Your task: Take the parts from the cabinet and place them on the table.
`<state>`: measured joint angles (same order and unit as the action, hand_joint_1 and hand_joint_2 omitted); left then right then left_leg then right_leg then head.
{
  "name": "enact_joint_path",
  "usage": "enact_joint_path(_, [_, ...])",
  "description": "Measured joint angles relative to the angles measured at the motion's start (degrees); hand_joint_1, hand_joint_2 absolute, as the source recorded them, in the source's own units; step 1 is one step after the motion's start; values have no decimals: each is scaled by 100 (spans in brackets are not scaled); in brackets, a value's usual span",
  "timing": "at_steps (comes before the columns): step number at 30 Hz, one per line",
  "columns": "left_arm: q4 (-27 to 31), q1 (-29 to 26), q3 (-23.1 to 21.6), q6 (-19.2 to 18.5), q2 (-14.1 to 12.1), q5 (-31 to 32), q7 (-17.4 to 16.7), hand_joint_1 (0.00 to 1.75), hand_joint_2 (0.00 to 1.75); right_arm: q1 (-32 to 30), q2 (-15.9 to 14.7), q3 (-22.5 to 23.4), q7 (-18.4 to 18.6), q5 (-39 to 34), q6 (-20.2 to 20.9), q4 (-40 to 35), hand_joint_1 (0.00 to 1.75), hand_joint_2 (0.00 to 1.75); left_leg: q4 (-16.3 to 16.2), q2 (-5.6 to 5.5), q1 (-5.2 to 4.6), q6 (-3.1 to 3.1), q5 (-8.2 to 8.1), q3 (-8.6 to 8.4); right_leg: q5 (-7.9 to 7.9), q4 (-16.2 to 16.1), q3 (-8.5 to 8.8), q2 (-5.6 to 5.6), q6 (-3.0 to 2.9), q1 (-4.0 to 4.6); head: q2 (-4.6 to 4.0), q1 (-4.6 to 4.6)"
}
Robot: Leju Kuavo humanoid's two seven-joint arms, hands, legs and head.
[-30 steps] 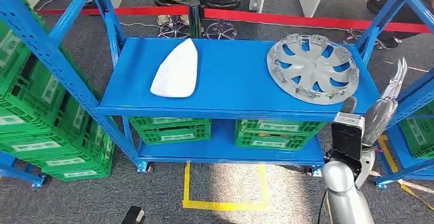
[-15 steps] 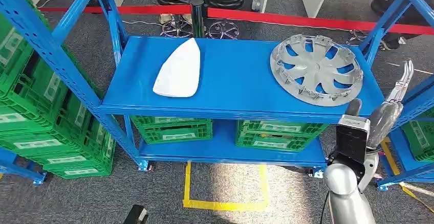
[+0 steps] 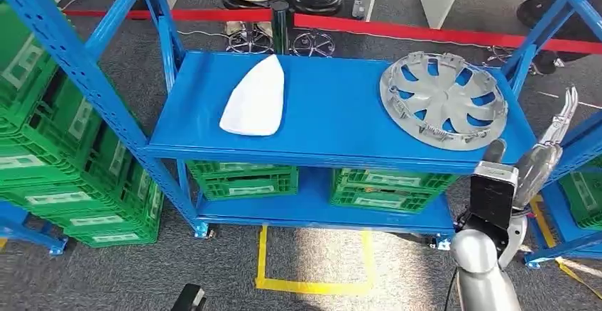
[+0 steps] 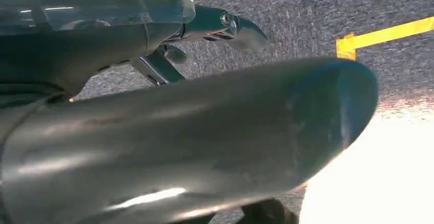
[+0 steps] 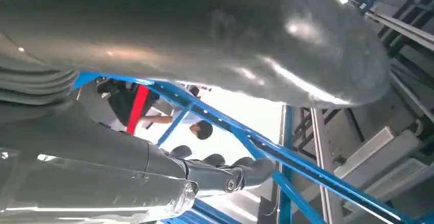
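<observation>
Whole head view shifts slightly versus a second ago: camera moves, parts do not. Right robot hand (image 3: 543,148) raised just off blue shelf's (image 3: 334,123) right front corner, fingers spread, holding nothing. Grey spoked plastic wheel cover (image 3: 444,100) flat at shelf's right end; white teardrop-shaped panel (image 3: 255,98) left of middle. Left robot hand (image 4: 225,24): open, holding nothing. Nothing picked yet; wheel cover likely first.

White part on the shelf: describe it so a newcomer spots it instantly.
Find the blue rack with green crates beneath its top shelf. On that shelf's left half lies the white part, a smooth shell tapering to a point at the far end. Its only shelf-mate, the grey wheel cover on the right, is round and spoked.
</observation>
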<state>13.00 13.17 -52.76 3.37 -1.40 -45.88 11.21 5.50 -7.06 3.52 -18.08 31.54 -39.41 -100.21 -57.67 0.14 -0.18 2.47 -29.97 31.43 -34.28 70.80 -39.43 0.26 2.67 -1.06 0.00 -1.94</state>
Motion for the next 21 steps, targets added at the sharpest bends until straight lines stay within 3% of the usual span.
enact_joint_path(1, [-2,-3,0,0,0,0,0,0,0,-26,0,2,0,-4,0,0,0,0,0,5,-6,1,-11,-9,-58,292,-162,0,-2,1,0,-7])
enact_joint_path(2, [-2,-12,0,0,-2,0,0,0,0,-44,0,2,2,-18,0,0,0,0,-1,7,-9,-2,-24,-30,21,313,-198,-1,-12,0,0,-20])
enact_joint_path(3, [-2,-20,0,0,-2,0,0,0,0,-47,0,0,4,-20,0,0,0,0,-1,11,-10,-14,-44,-55,226,91,-111,-2,-30,1,0,-22])
enact_joint_path(5, [0,-23,0,0,2,2,0,0,0,-43,-2,2,9,-17,-2,-2,0,0,-1,28,-10,-53,-96,-131,764,-794,282,-28,-74,2,0,-26])
enact_joint_path(7, [0,-17,0,0,7,4,-2,0,0,-35,0,-5,11,-17,0,-4,0,0,-26,59,-42,-119,-149,-130,757,-1213,492,-100,-128,59,0,-20])
enact_joint_path(10, [0,-33,0,-7,9,9,-7,0,0,-44,-4,-7,37,-15,0,-15,0,0,22,147,-25,-203,-157,-148,708,-1239,483,-18,-209,79,0,17])
enact_joint_path(11, [0,-25,0,-7,9,9,-7,0,0,-38,-4,-9,46,-13,0,-17,0,0,16,153,-30,-249,-207,-164,726,-1302,520,-1,-236,50,0,17])
enact_joint_path(12, [0,-18,0,-7,9,9,-4,0,0,-40,-2,-11,50,-13,0,-24,0,0,-81,66,-9,-277,-288,-136,736,-1334,555,5,-255,41,0,33])
enact_joint_path(13, [0,-10,0,-7,9,9,-2,0,0,-35,-4,-11,50,-15,0,-35,0,0,-398,2,0,-302,-464,32,728,-1341,568,6,-287,39,0,88])
enact_joint_path(15, [0,-20,0,-7,9,9,-4,0,0,-41,-2,-11,52,-13,0,-33,0,0,-1321,-30,26,-337,-835,557,707,-1336,570,16,-324,50,0,146])
enact_joint_path(16, [0,-33,0,-7,11,9,-2,0,0,-45,-2,-15,52,-13,0,-33,0,0,-1658,-30,33,-352,-909,782,698,-1334,571,29,-333,53,0,162])
enact_joint_path(17, [0,-44,0,-15,11,9,-6,0,0,-44,-2,-18,52,-15,0,-33,0,0,-1754,-29,42,-365,-841,903,690,-1332,578,48,-330,54,0,177])
enact_joint_path(18, [0,-51,0,-15,11,9,-4,0,0,-44,-2,-18,52,-15,0,-33,0,0,-1579,-29,59,-372,-612,882,678,-1330,595,75,-318,53,0,190])
enact_joint_path(20, [0,-50,0,-15,9,9,-4,0,0,-42,-2,-20,59,-11,0,-33,0,0,-729,-66,93,-371,-8,525,639,-1317,649,119,-282,45,0,199])
enact_joint_path(21, [0,-51,0,-15,7,11,-4,0,0,-41,-2,-20,66,-9,0,-33,0,0,-313,-164,118,-370,189,350,610,-1301,664,138,-249,42,0,210])
